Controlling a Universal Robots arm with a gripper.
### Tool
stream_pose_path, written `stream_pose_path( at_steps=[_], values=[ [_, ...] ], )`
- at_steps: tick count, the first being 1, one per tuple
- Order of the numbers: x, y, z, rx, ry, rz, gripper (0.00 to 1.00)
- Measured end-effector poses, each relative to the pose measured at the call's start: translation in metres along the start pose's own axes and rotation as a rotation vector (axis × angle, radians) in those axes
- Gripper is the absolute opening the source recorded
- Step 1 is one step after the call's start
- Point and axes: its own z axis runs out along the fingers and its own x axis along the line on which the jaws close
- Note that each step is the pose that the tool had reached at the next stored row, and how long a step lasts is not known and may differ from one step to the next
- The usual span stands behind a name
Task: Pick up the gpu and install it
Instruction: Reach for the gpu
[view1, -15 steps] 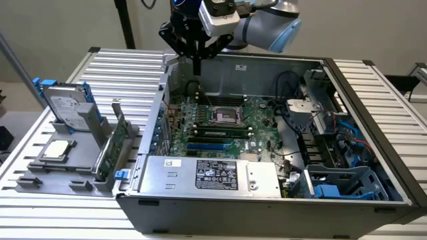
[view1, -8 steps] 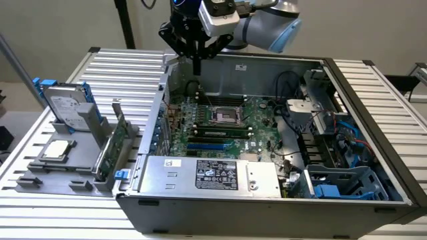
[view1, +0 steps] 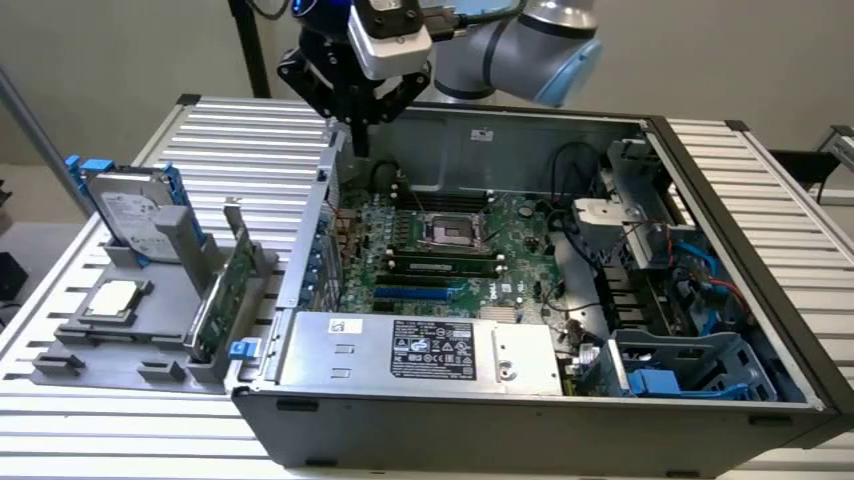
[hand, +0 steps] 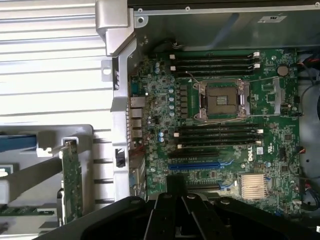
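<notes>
Gpu (view1: 220, 290) standing on edge in rack (view1: 147, 345) beside case (view1: 534, 420), top edge free, likely for pinching; gripper (view1: 358, 115) pressed together, empty, above motherboard in open case, apart from gpu

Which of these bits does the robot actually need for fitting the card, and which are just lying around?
Needed: thin green expansion card with silver bracket, standing in the grey holder; open dark computer case; green motherboard inside it.
Lying about: silver hard drive with blue rails; small square silver chip.
</notes>
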Motion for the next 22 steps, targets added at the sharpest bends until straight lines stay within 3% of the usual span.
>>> stream_pose_path(
  at_steps=[11, 22],
  values=[
    [0.049, -0.0187, -0.0007, 0.0, 0.0, 0.0, 0.11],
    [0.098, -0.0318, 0.001, 0.0012, -0.0001, 0.0, 0.11]
  ],
)
